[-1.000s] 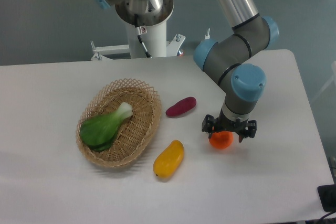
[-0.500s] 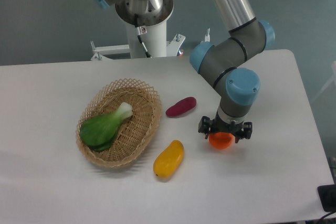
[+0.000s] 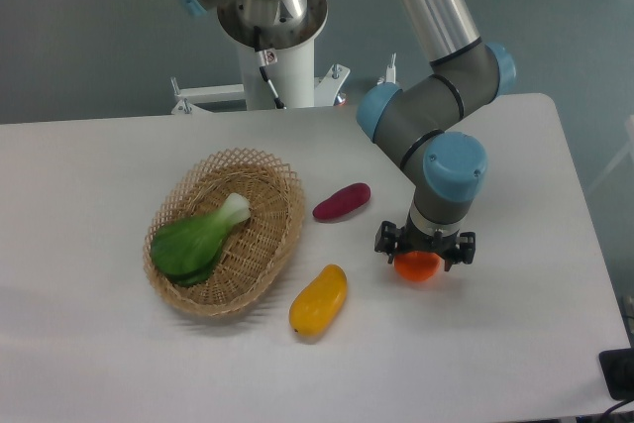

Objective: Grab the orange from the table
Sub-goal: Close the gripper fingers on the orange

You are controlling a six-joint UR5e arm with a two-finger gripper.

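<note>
- We see the orange on the table, right of centre; being round, it shows no long axis.
- Our gripper straddles it from above; it is open and does not grip.
- A yellow fruit lies left.

Bright, even light; soft shadows; sharp focus

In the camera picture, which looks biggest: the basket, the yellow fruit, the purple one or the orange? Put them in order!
1. Basket, by far the biggest.
2. Yellow fruit.
3. Purple one, about half the size of the yellow fruit.
4. Orange, smallest, though the gripper hides its top.
</note>
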